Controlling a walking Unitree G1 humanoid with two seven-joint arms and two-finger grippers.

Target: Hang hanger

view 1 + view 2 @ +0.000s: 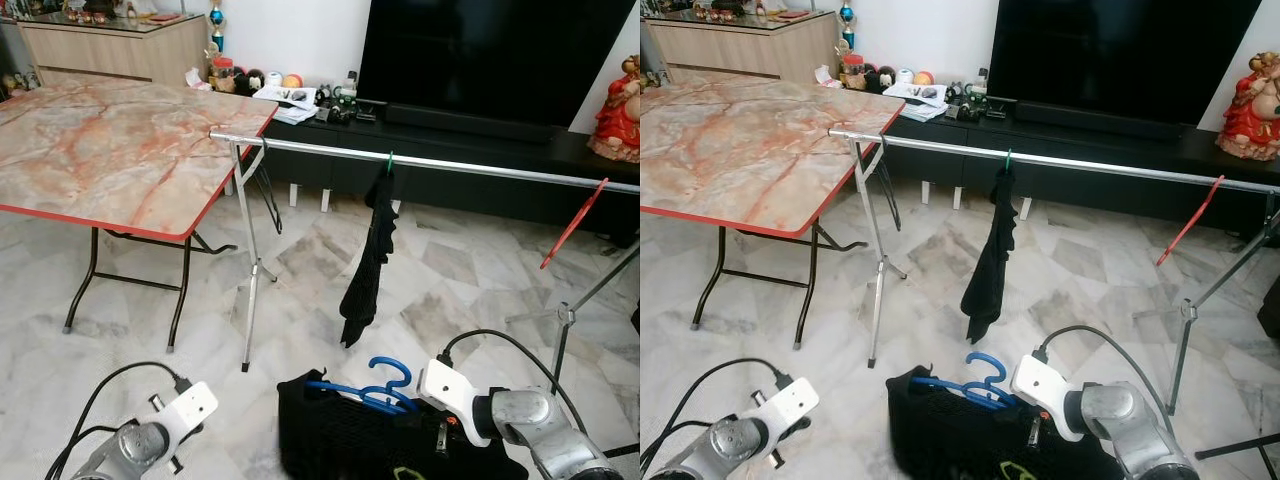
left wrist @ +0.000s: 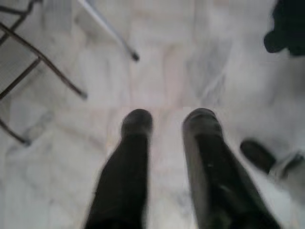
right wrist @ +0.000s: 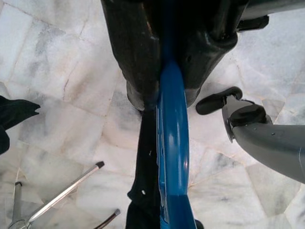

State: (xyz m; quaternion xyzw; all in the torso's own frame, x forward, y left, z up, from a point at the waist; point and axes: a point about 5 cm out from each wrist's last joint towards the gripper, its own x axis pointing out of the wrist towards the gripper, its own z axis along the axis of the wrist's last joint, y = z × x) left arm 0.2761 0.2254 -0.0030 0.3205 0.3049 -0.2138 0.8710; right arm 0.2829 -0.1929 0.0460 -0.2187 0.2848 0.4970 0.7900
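1. The blue hanger [image 1: 375,392] was glossy plastic with a curled hook, and a black garment [image 1: 345,435] hung from it, low in front of the robot above the marble floor [image 1: 440,280].
2. The right gripper [image 3: 167,67] had its two black fingers closed tight on the hanger's blue bar, seen close up in the right wrist view.
3. The left gripper [image 2: 167,124] hung low over the floor, its fingers a little apart and holding nothing.
4. The head views showed the silver drying rail [image 1: 450,162] well beyond the hanger, carrying a black cloth [image 1: 370,260] on a green hook and a red hanger [image 1: 575,222]; a marble-topped table [image 1: 120,140] stood to the left.
5. The garment's lower part was cut off by the frame edge; the left wrist view was blurred.
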